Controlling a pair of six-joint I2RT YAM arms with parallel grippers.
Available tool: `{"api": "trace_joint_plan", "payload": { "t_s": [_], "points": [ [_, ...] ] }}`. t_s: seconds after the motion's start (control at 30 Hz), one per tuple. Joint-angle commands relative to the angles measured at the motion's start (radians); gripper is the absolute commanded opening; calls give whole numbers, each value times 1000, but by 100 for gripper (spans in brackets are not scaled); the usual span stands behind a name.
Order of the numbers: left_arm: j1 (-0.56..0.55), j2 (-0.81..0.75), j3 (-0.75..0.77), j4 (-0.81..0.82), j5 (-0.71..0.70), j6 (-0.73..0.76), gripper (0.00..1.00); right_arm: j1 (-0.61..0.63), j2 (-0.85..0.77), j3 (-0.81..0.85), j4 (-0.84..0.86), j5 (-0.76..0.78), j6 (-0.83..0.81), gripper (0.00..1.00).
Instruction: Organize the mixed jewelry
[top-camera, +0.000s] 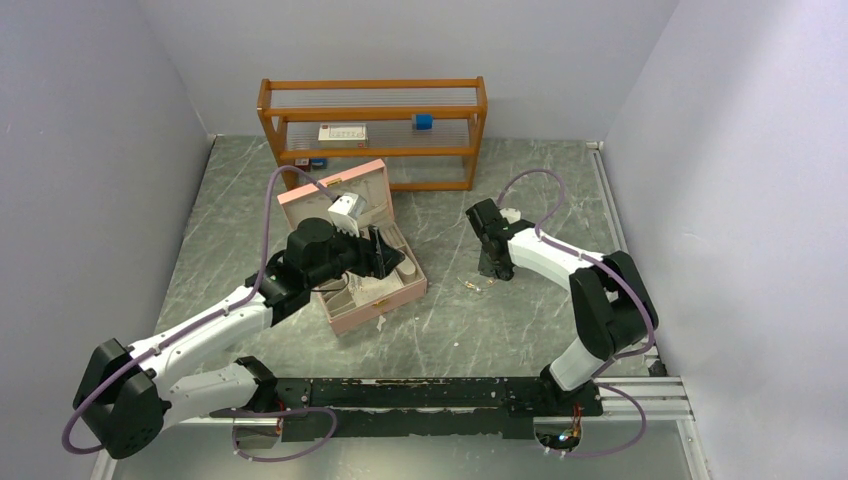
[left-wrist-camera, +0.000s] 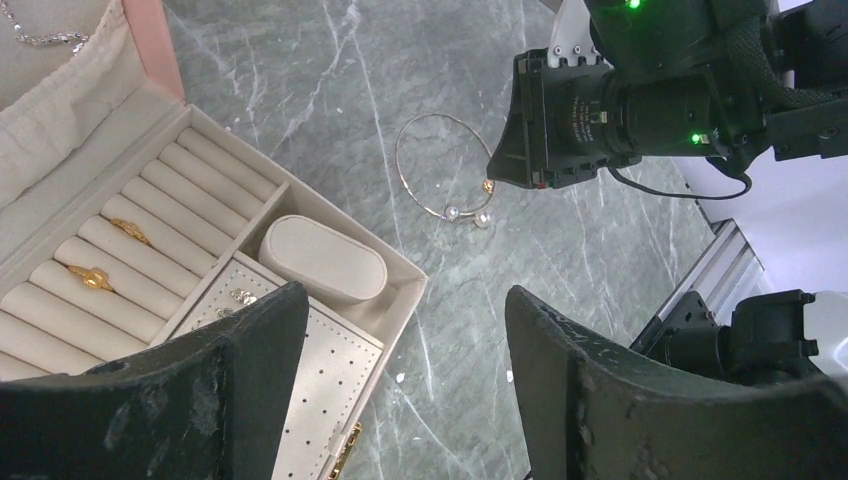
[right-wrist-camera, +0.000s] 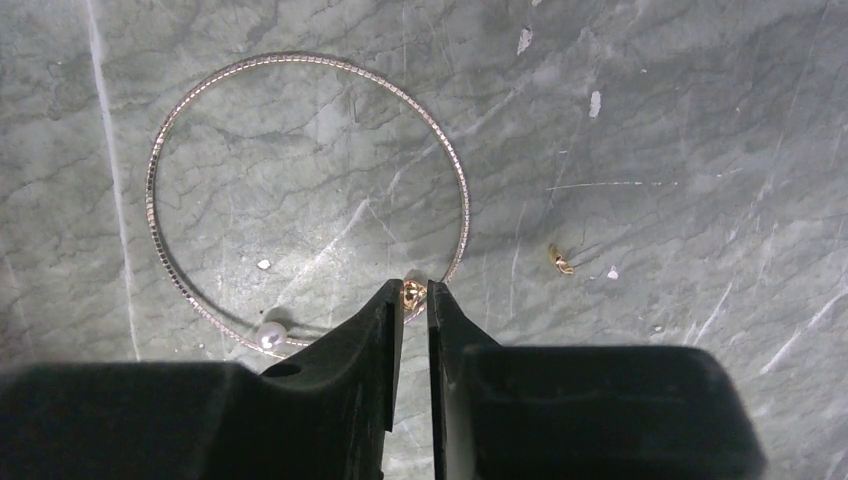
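Right at the tips of the right gripper, a thin gold bangle lies flat on the table, its loop spreading ahead and leftward. Its jaws stand nearly together around the bead end, though I cannot tell if they pinch it. The left gripper, jaws wide apart, is farther off.

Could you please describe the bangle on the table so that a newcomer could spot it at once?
Start at the open pink jewelry box on the marbled table. Just right of it, beneath the right gripper, lies a thin gold bangle: the only large hoop, pearl-ended.
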Motion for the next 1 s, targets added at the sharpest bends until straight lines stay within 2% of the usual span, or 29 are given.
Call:
{"api": "trace_joint_plan", "payload": {
  "t_s": [0.0,0.17,0.37,0.7,0.97],
  "points": [
    [-5,4,25,39,9,3,76,-7,28,8,12,9,2,18],
    [-5,10,23,42,16,-2,75,-6,41,11,15,4,3,14],
    [-5,4,21,42,10,-2,74,-8,26,7,16,-1,-5,0],
    [-5,9,28,40,22,-30,75,-7,-39,-9,61,-51,-27,0],
    [-4,28,97,12,102,-105,90,-7,-226,-70,253,-224,-68,0]
  ]
}}
